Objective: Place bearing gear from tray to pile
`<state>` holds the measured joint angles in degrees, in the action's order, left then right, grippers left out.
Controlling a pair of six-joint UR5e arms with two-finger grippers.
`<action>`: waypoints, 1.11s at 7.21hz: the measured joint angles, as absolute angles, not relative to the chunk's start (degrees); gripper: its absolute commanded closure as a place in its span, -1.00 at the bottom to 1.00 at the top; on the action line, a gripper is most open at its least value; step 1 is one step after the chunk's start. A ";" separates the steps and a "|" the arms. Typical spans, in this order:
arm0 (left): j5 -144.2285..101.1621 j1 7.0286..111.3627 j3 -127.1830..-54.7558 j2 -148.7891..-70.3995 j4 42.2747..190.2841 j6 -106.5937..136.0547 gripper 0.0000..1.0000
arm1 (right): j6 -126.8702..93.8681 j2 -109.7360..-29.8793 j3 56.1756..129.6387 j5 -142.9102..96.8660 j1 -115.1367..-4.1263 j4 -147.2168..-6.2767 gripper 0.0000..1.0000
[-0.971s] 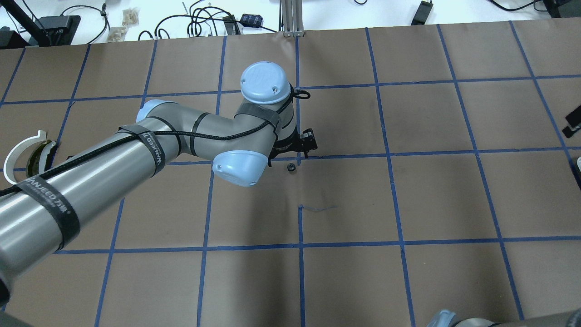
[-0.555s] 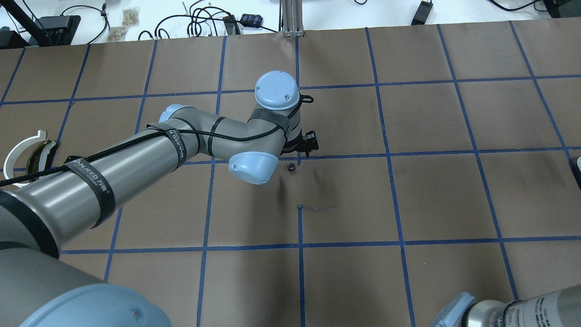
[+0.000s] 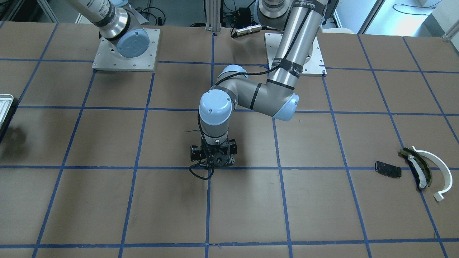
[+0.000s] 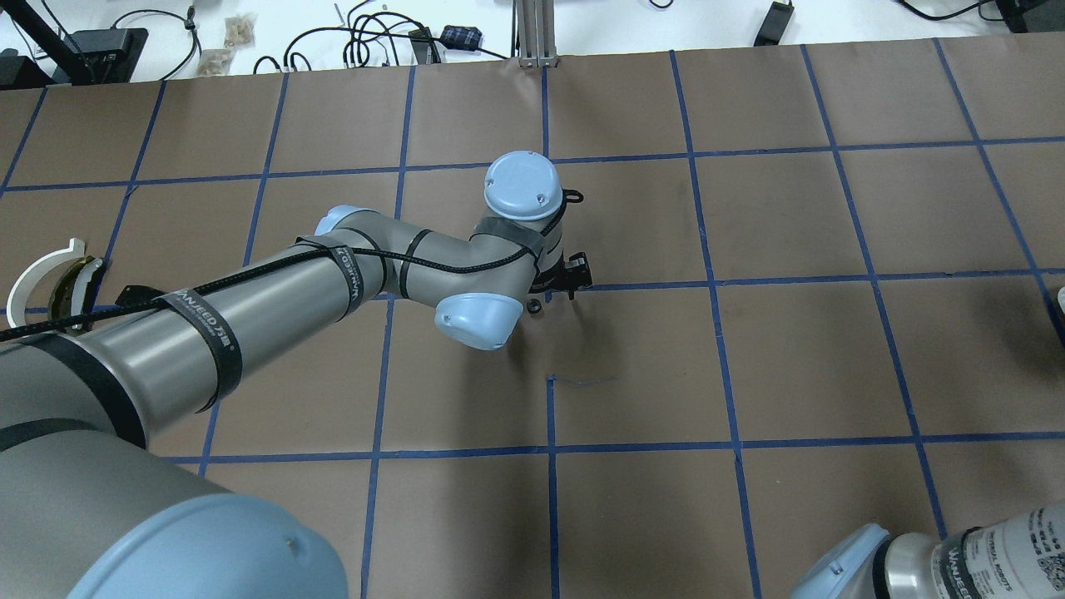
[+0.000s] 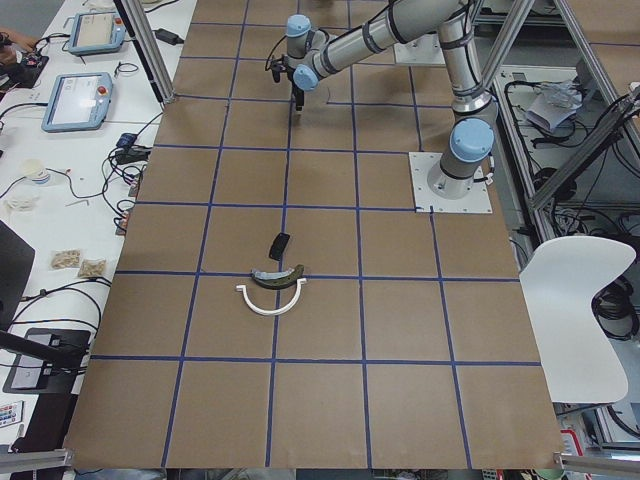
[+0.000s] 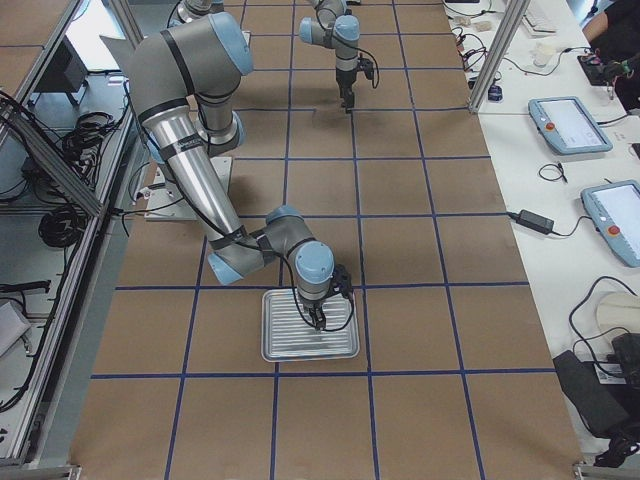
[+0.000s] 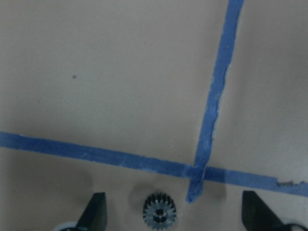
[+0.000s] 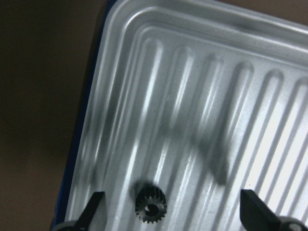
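Note:
A small black bearing gear point(image 7: 159, 211) lies on the brown table by a blue tape crossing; it also shows in the overhead view point(image 4: 533, 307). My left gripper point(image 7: 175, 214) is open, low over it, the gear between the fingers point(image 7: 96, 211). A second gear point(image 8: 150, 207) lies in the ridged white tray point(image 8: 202, 96). My right gripper point(image 8: 175, 214) is open just above it. The pile lies far off on the left arm's side: a white arc point(image 3: 440, 168), an olive-black curved piece point(image 3: 417, 166) and a black plate point(image 3: 388, 169).
The tray point(image 6: 310, 345) sits at the table's end on the right arm's side, only its corner showing in the front view point(image 3: 4, 104). The left arm point(image 4: 250, 308) stretches across the table. Cables and devices lie beyond the far edge.
My left arm has lowered toward the gear, which has not moved. The right gripper has left the overhead view's right edge.

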<state>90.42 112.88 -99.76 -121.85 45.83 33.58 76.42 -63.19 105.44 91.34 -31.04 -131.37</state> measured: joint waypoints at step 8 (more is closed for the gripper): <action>90.72 113.32 -99.95 -121.79 46.35 34.14 1.00 | 73.16 -64.36 106.27 92.36 -30.84 -131.51 0.87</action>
